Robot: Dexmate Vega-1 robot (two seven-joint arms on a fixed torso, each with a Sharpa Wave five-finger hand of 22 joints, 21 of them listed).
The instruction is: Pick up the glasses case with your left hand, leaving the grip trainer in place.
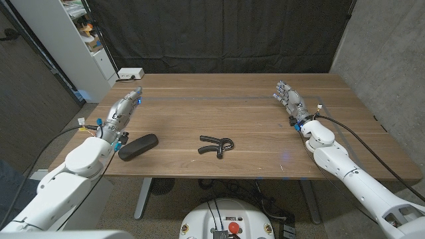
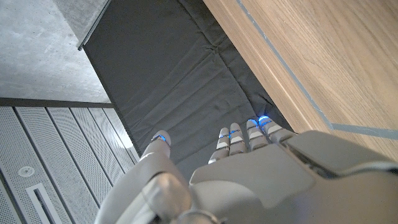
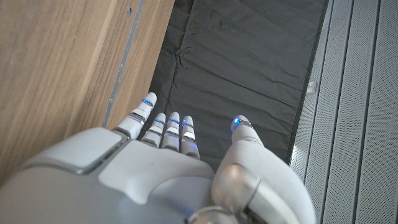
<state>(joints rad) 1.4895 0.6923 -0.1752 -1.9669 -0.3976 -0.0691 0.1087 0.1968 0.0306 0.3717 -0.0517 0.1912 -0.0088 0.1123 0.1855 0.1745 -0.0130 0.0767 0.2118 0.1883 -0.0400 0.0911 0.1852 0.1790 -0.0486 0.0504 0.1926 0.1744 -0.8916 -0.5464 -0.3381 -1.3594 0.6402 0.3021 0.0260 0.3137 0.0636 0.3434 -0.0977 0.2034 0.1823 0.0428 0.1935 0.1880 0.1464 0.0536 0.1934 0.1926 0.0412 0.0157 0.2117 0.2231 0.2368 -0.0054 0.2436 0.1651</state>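
Nearest the camera, at about 7 o'clock on the wooden desk (image 1: 252, 99), lies the black oblong glasses case (image 1: 138, 147), close to the near edge. Its long axis runs from 8 o'clock up toward 2 o'clock. Just behind and beside it, toward 10 o'clock, the left robot hand (image 1: 125, 109) is empty, its fingers straight and extended away from the robot, so the case sits back by the wrist, not ahead of the fingertips. Judging by this, the hand must draw back and come down over the case. That arm is far nearer than the right robot hand (image 1: 290, 101), which is also empty with fingers spread, at 2 o'clock. A black grip trainer with looped handles (image 1: 216, 146) rests at centre, well apart from the case, so nothing blocks the reach.
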